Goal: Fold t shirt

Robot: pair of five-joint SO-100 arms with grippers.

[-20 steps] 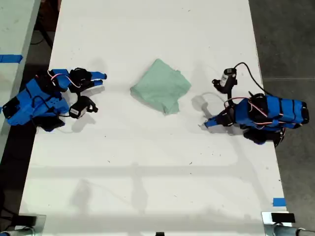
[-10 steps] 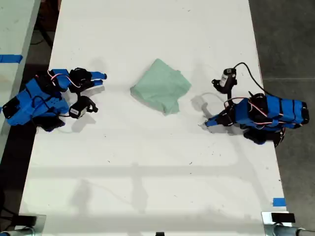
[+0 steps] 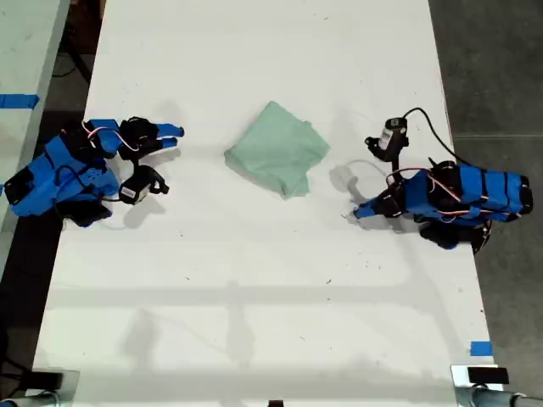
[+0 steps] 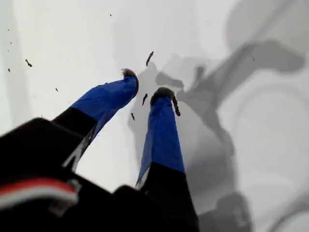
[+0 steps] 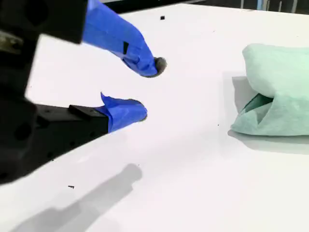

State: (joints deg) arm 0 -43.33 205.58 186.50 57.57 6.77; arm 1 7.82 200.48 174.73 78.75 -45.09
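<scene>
The t shirt (image 3: 277,158) is a pale mint-green bundle, folded over on itself, lying on the white table (image 3: 254,297) between the two arms. It also shows in the second wrist view, where the t shirt (image 5: 277,92) lies a short way beyond the fingers. My second gripper (image 5: 147,88) is open and holds nothing; it belongs to the arm at the exterior view's left (image 3: 172,137) and points toward the shirt. My first gripper (image 4: 146,84), on the arm at the exterior view's right (image 3: 358,212), points down at bare table. Its fingertips stand slightly apart with nothing between them.
A black cable and a small camera (image 3: 392,134) rise from the arm at the exterior view's right. Blue tape (image 3: 480,348) marks the table edge at the exterior view's lower right. Dark floor (image 3: 492,76) lies past both long edges of the table.
</scene>
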